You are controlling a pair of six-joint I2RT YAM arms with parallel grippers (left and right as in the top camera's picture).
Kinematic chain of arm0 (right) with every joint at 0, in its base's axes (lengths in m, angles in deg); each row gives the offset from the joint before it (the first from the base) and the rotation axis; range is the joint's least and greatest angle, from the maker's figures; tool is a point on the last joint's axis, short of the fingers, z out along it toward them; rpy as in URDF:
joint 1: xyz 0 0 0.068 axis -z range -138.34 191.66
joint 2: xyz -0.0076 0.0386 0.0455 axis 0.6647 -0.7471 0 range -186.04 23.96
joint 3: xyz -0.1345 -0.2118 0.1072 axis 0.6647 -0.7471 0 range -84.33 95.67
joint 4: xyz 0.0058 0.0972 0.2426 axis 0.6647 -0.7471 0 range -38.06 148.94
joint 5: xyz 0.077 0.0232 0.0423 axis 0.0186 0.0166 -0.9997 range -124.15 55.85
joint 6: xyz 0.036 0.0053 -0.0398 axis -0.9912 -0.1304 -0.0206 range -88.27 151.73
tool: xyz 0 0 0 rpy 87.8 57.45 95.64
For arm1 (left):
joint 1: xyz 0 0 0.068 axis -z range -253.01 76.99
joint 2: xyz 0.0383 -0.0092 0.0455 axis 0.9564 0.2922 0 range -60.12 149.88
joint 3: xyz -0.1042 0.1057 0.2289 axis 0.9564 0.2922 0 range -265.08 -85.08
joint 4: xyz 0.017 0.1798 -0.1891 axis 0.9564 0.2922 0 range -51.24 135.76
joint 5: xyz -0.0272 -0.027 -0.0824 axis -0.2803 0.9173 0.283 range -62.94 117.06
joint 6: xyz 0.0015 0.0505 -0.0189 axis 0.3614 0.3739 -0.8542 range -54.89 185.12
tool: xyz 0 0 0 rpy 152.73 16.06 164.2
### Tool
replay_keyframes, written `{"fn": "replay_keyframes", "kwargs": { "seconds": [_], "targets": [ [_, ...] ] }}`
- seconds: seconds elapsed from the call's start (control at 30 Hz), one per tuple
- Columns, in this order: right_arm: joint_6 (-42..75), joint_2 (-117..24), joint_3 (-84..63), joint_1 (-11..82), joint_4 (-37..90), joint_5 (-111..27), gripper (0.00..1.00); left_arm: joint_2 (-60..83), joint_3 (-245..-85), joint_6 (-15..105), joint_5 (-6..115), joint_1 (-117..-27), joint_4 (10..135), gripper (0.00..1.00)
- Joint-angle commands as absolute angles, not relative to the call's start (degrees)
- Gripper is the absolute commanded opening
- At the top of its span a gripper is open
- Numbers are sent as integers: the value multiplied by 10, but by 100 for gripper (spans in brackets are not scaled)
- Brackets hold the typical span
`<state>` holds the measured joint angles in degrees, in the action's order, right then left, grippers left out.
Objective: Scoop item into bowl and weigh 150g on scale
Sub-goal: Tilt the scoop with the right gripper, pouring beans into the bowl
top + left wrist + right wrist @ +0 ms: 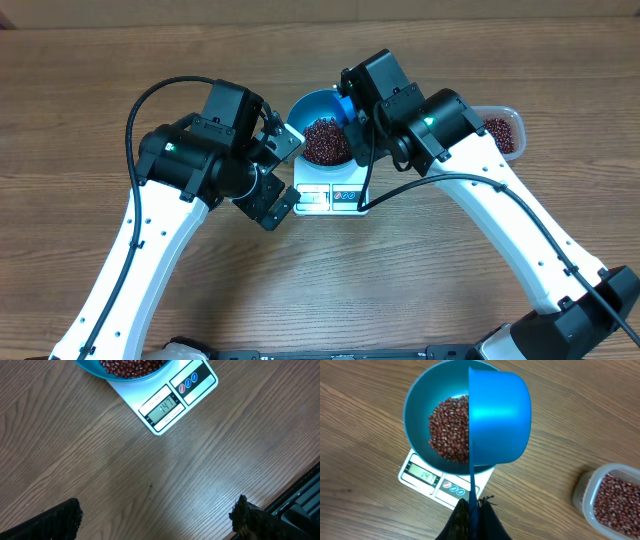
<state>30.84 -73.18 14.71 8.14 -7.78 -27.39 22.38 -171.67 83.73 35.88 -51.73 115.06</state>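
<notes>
Left claw [157,519], jaws apart and empty, hovers above bare tabletop [100,465], short of the scale [197,380] so nothing loads it. On it sits the bowl [417,405] of beans [447,430]; the display [164,408] seems just under target. Over the bowl, the right claw [475,510], clamped on the scoop [500,415] handle, tips it. To its right lies the tub [587,490], unobstructed.

Beans [327,142] in bowl [304,106], bowl on scale [330,197]; scoop [497,420] over bowl; tub [497,109] right of scale.
</notes>
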Motion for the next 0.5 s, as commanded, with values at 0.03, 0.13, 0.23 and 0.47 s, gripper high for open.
{"fn": "replay_keyframes", "kwargs": {
  "seconds": [0.03, 0.13, 0.23, 0.47],
  "targets": [
    [304, -734, 160, 81, -67, -312, 4, 216, -1715, 850, 367, -520, 1150, 99],
    [302, -734, 160, 87, -67, -325, 4, 216, -1715, 850, 367, -520, 1150, 100],
    [302, -734, 160, 90, -69, -325, 4, 216, -1715, 850, 367, -520, 1150, 99],
    [302, -734, 160, 90, -68, -325, 4, 216, -1715, 850, 367, -520, 1150, 100]
  ]
}}
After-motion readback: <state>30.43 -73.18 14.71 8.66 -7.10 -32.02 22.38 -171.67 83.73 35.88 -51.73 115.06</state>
